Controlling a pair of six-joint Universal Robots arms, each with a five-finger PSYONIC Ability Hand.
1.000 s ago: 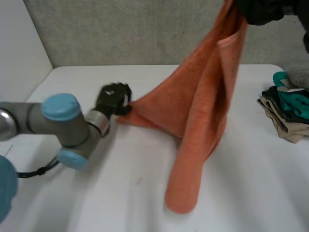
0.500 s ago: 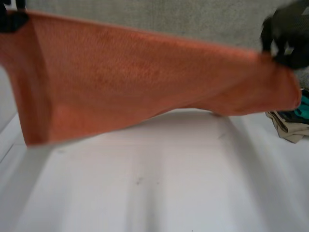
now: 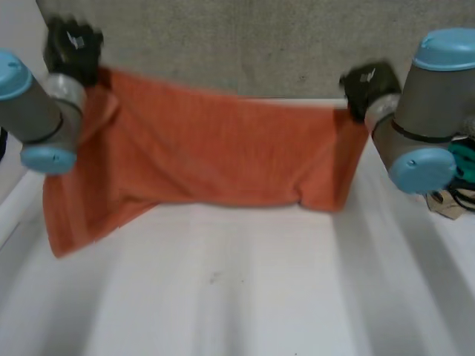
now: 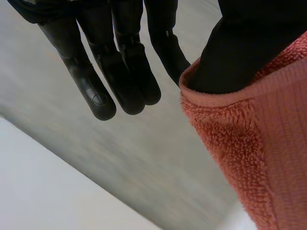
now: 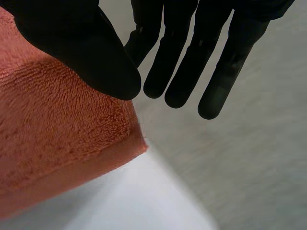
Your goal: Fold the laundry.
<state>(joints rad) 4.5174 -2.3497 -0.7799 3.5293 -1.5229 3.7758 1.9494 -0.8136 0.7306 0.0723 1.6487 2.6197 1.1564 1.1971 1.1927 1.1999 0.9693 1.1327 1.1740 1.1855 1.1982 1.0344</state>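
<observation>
Orange terry towel [image 3: 215, 156] is hanging stretched in the air between the two hands, over the far side of the white table [image 3: 245, 297]. The left hand [image 3: 72, 46] is holding one top corner and the right hand [image 3: 365, 80] the other. On each hand the thumb is pressing the corner against the hand while the fingers [image 4: 122, 72] are sticking out straight past the cloth, so it looks like a side pinch, not a full fist. The bottom edge is hanging unevenly, with the corner under the left hand drooping lowest.

I'd say they are at the spreading step, with no fold made yet. Next, both hands will probably need to lower together and lay the towel flat on the table without letting the pinches slip. A pile of clothes [image 3: 451, 204] is sitting at the table's right side, close to the right arm.
</observation>
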